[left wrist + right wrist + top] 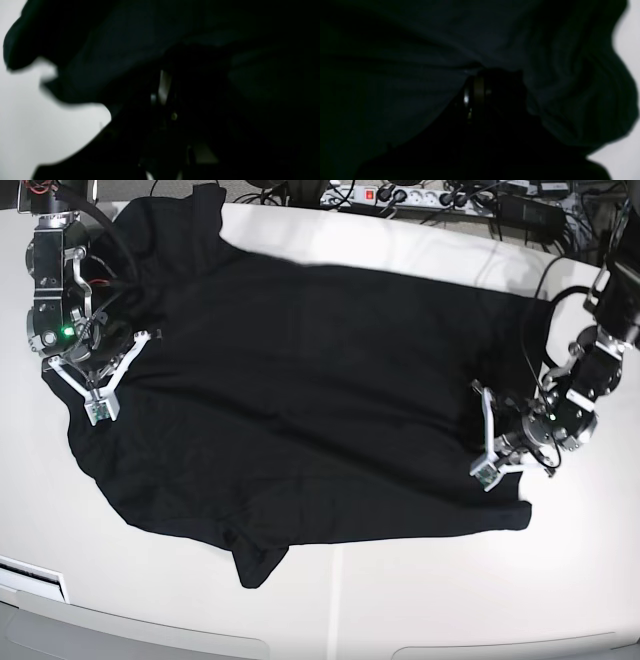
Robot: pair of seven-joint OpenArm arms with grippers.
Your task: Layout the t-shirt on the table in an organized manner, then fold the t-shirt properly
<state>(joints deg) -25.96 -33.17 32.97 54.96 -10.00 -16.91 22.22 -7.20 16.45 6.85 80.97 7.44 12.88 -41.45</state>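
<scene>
The black t-shirt (320,400) lies spread across the white table (420,600), with a sleeve poking toward the front edge. At the shirt's left edge in the base view, my right gripper (100,358) is shut on the fabric. Its wrist view shows creases in the t-shirt (420,75) running into the closed gripper (475,86). My left gripper (500,437) is at the shirt's right edge. In its wrist view the gripper (163,87) is shut, with the dark t-shirt (112,50) bunched around it. Bare table (25,125) shows on the left there.
A power strip (390,198) and tangled cables run along the table's back edge. Cables also hang by the arm on the right of the base view (600,330). A white fixture (30,580) sits at the front left edge. The table's curved front edge runs along the bottom.
</scene>
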